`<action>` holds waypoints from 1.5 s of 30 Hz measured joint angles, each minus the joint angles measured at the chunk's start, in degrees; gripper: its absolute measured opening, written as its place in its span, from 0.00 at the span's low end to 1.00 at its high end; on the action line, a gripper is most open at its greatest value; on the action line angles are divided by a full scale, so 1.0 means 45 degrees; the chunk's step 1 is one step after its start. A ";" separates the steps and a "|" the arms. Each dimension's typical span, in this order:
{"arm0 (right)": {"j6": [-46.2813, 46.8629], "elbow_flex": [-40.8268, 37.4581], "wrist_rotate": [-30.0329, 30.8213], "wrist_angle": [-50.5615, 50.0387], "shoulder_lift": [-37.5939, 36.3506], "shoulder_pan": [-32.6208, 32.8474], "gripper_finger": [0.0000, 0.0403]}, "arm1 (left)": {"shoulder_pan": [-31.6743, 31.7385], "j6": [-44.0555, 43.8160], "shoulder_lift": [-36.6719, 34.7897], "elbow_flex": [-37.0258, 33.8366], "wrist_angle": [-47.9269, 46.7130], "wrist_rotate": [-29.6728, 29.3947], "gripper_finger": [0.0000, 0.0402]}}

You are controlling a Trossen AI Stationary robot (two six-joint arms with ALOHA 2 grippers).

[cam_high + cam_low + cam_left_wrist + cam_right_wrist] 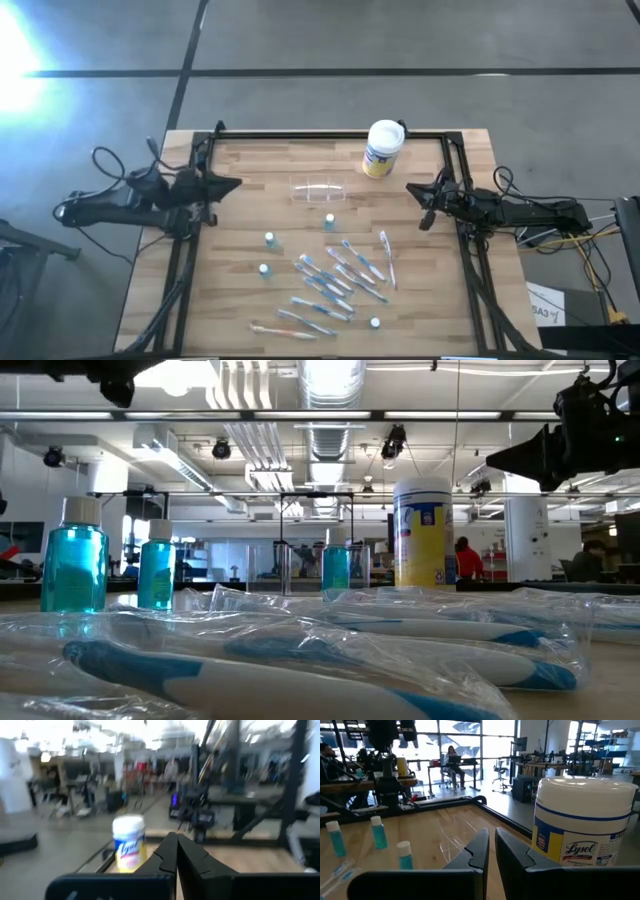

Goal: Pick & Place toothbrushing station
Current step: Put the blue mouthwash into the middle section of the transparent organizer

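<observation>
The toothbrushing station (318, 188), a low clear plastic holder, rests on the wooden table (240, 300) toward its far side, midway between my two grippers; it also shows faintly in the right wrist view (454, 839). My left gripper (237, 184) hovers shut at the table's left edge, pointing level toward the holder, with nothing in it (173, 839). My right gripper (410, 189) hovers at the right edge, pointing level toward the holder. Its fingers are shut to a narrow slit (492, 835) with nothing between them.
A white canister with a yellow label (383, 148) stands upright at the far right, close to my right gripper. Small blue bottles (329, 221) (269, 239) stand near the middle. Several bagged toothbrushes (340, 275) lie scattered toward the near edge. A black frame (300, 136) borders the table.
</observation>
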 joint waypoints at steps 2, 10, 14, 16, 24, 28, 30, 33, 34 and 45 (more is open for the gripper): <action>-0.0065 0.0000 -0.0009 0.0029 -0.0005 0.0000 0.08 | -0.0007 0.0116 0.0876 0.0853 -0.0574 -0.0174 0.01; -0.0563 0.0000 -0.0044 -0.0019 0.0018 0.0000 0.08 | -0.0029 -0.2248 0.4167 0.5200 -0.6200 -0.0464 0.01; -0.0874 0.0000 -0.0044 0.0014 -0.0009 0.0000 0.08 | -0.0135 -0.4218 0.5736 0.7141 -0.9583 -0.0555 0.01; -0.1043 0.0000 -0.0044 0.0015 -0.0005 0.0000 0.08 | -0.0234 -0.4792 0.6404 0.7816 -1.0717 -0.0618 0.01; -0.1391 0.0000 -0.0039 0.0319 -0.0005 0.0000 0.08 | -0.0759 -0.6060 0.8664 0.9115 -1.2632 -0.0666 0.03; -0.1794 -0.0005 -0.0039 0.0577 -0.0005 0.0000 0.08 | -0.0879 -0.6576 0.9662 0.9133 -1.2670 -0.0677 0.11; -0.1956 -0.0005 -0.0039 0.0745 -0.0015 0.0000 0.08 | -0.0874 -0.6907 0.9978 0.9163 -1.2675 -0.0525 0.18; -0.2043 -0.0005 -0.0039 0.0848 -0.0005 0.0000 0.08 | -0.0865 -0.7359 1.0535 0.9152 -1.2712 0.0020 0.28; -0.2069 -0.0005 -0.0039 0.0869 -0.0005 0.0000 0.08 | -0.0865 -0.7509 1.0746 0.9134 -1.2792 0.0290 0.32; -0.2098 -0.0005 -0.0039 0.0908 -0.0010 0.0000 0.08 | -0.1465 -0.6419 1.2412 0.9114 -1.3210 0.1241 0.59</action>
